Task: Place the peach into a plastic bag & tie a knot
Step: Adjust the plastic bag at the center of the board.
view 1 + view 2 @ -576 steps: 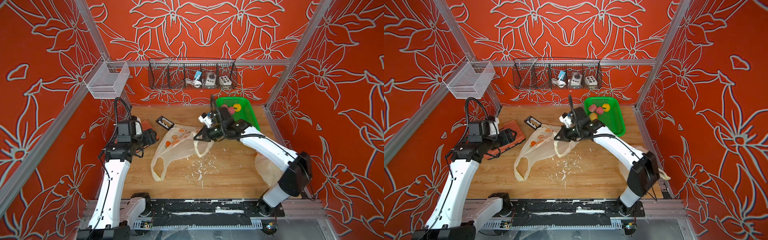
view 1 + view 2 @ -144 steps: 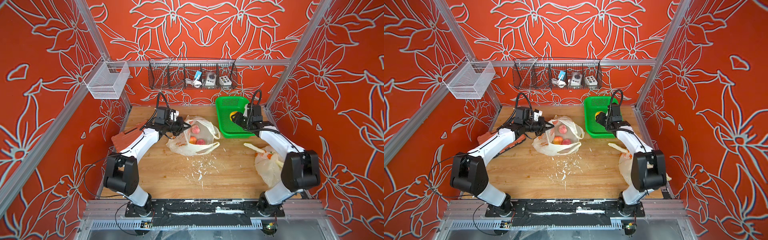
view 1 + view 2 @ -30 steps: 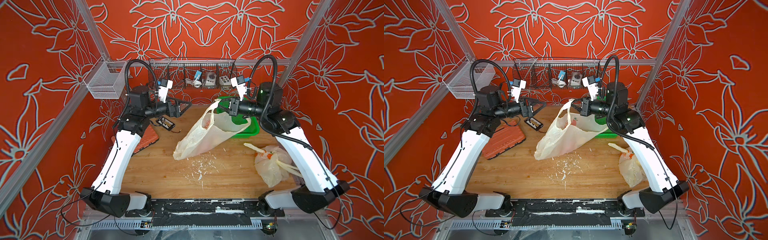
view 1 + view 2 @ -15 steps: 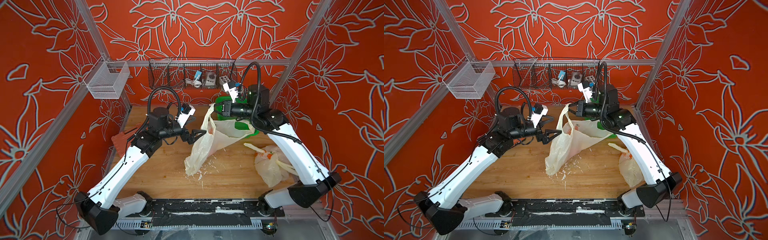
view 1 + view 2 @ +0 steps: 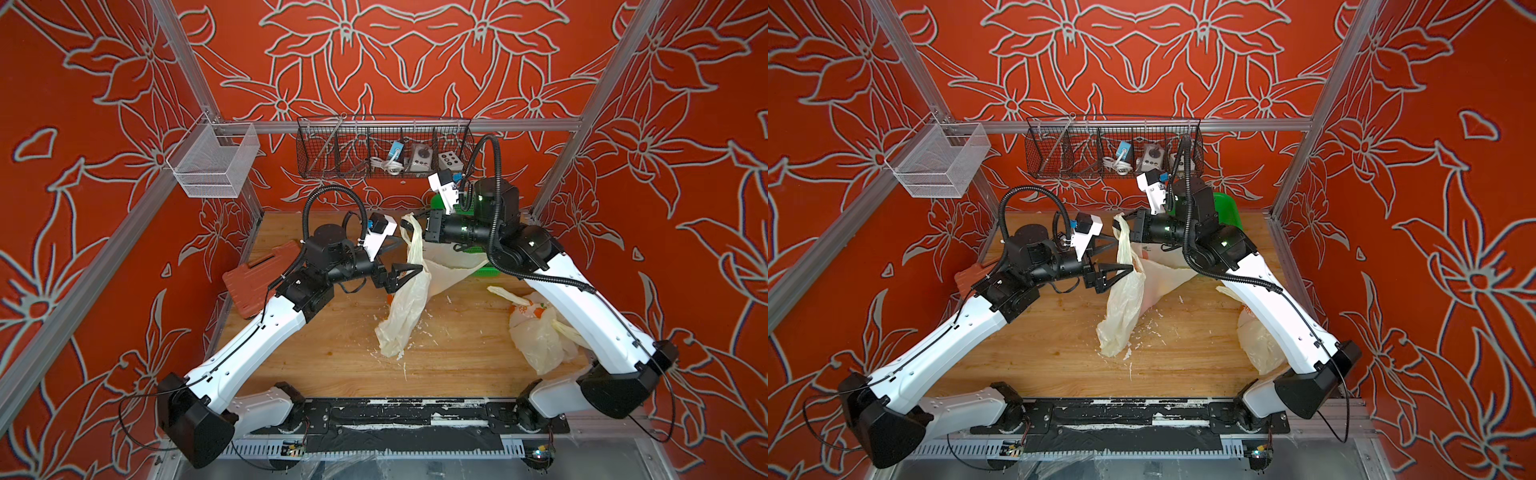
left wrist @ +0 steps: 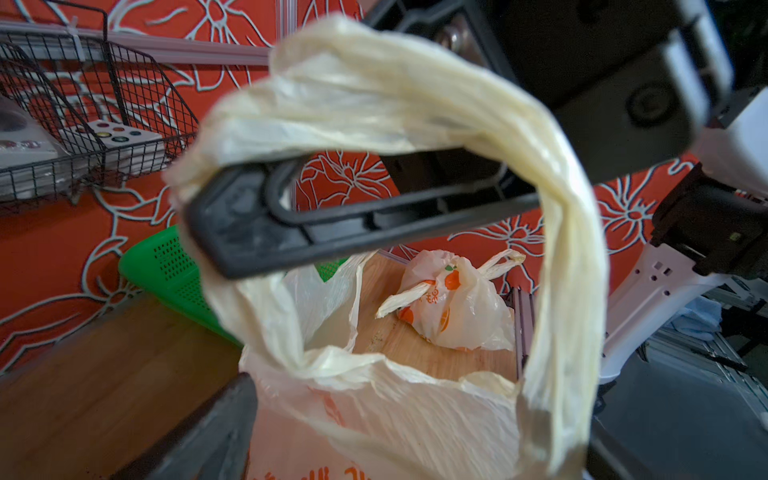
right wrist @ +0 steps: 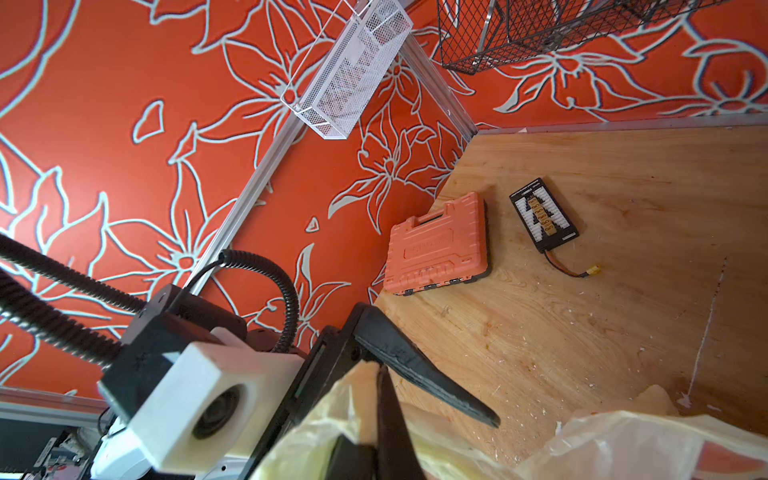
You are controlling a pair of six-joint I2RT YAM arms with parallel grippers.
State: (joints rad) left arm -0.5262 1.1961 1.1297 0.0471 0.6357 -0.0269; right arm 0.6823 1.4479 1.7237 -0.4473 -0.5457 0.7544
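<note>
Red flowered walls [image 5: 395, 62] surround a wooden table [image 5: 332, 374]. Over its middle the thin, limp, slippery bag [image 5: 405, 307] hangs from the right gripper [image 5: 411, 224], pinched on a handle loop [image 6: 415, 104]; the left gripper [image 5: 1120, 257] gapes, one finger [image 6: 332, 232] through it. Best held by that bunched loop.

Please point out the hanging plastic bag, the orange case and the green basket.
hanging plastic bag [image 5: 400, 318]: a top view, lower body.
orange case [image 7: 436, 245]: right wrist view, lid.
green basket [image 6: 166, 266]: left wrist view, wall.
</note>
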